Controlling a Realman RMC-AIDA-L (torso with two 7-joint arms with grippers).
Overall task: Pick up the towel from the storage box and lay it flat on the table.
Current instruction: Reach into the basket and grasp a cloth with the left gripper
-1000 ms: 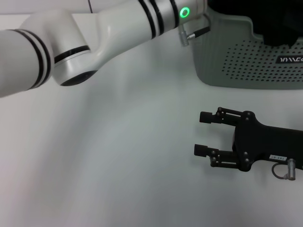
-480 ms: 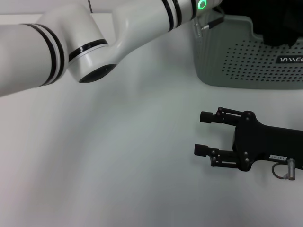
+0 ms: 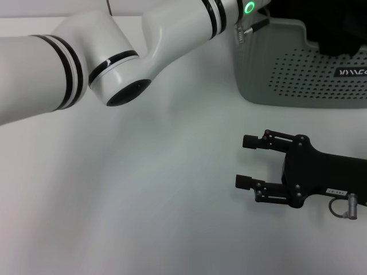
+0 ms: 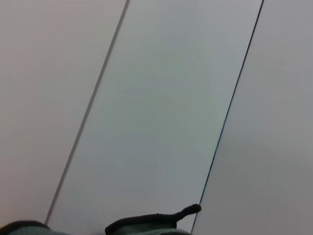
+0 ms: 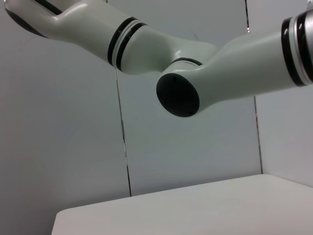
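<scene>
The storage box (image 3: 298,74), pale grey-green with dotted sides and a black label, stands at the far right of the table (image 3: 143,200). Dark black fabric (image 3: 338,28) shows inside it. The mustard-yellow towel is hidden. My left arm (image 3: 114,63) reaches across the far side of the table to the box's near corner; its wrist with a green light (image 3: 249,7) is at the box rim, and its gripper is out of view. My right gripper (image 3: 241,161) is held above the table in front of the box, open and empty.
The left wrist view shows only wall panels and a dark-edged grey shape (image 4: 151,223) at its edge. The right wrist view shows my left arm (image 5: 181,93) above the table's edge (image 5: 195,196).
My left arm has moved further right and toward the box; its elbow and green-lit wrist have shifted that way. The right gripper has not moved.
</scene>
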